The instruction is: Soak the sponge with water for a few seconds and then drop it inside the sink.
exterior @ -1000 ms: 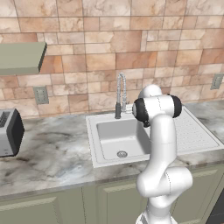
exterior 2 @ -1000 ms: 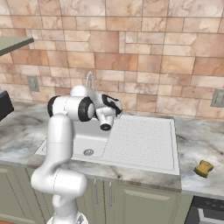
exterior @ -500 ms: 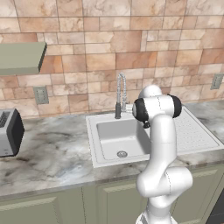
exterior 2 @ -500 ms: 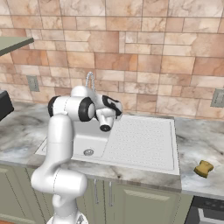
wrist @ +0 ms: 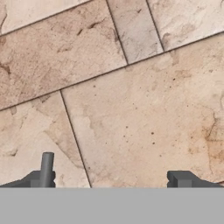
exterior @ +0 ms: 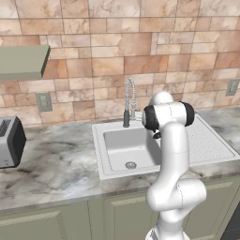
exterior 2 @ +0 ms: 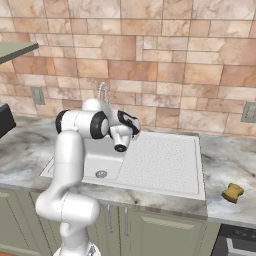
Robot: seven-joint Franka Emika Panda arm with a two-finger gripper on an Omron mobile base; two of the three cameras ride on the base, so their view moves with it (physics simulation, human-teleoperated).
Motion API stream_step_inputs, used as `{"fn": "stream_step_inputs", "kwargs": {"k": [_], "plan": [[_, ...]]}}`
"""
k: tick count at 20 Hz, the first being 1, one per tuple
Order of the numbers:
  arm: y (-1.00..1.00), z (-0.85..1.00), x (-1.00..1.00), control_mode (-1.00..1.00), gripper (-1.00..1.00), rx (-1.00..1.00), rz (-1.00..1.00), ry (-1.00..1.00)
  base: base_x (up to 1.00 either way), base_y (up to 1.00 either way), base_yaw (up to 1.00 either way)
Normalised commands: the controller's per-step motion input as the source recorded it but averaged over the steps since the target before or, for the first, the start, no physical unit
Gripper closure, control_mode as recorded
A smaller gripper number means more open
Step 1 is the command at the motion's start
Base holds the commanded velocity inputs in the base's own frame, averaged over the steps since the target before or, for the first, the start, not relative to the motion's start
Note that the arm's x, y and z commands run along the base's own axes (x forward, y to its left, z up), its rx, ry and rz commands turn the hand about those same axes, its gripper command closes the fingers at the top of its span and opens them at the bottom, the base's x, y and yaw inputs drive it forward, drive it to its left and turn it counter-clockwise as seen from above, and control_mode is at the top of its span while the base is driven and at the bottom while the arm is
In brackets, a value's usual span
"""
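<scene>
— So, what is your gripper (wrist: 113,179) doing?
— Your two finger tips (wrist: 45,168) stand wide apart in the hand view with nothing between them, and they face the tan stone tiles of the backsplash (wrist: 131,109) at a slant.
— Where does the hand sit in the room?
— You see it in the right base view (exterior 2: 131,121), raised above the sink (exterior 2: 95,162) near the coiled-spring tap (exterior 2: 103,92), by the ribbed drainboard (exterior 2: 162,160).
— And the sponge?
— Your sponge (exterior 2: 232,192) lies on the marble counter (exterior 2: 235,165) right of the drainboard, well apart from the hand and outside the basin.
— Anything else nearby?
— You have a toaster (exterior: 9,140) far left on the counter, and the round drain (exterior: 131,165) in the basin floor.
</scene>
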Motion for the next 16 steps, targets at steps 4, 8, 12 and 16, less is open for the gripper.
{"fn": "stream_step_inputs", "kwargs": {"k": [4, 8, 12, 16], "plan": [[-0.89, -0.17, 0.0, -1.0, -1.0, 0.07, -0.01, -0.03, 0.0, 0.0, 0.0], [-0.91, -0.12, 0.0, -1.0, -1.0, 0.07, -0.01, -0.04, 0.0, 0.0, 0.0], [-0.89, -0.14, 0.0, -1.0, -1.0, 0.08, -0.01, -0.05, 0.0, 0.0, 0.0], [-0.81, -0.05, 0.0, -1.0, -1.0, 0.06, 0.0, -0.02, 0.0, 0.0, 0.0]]}}
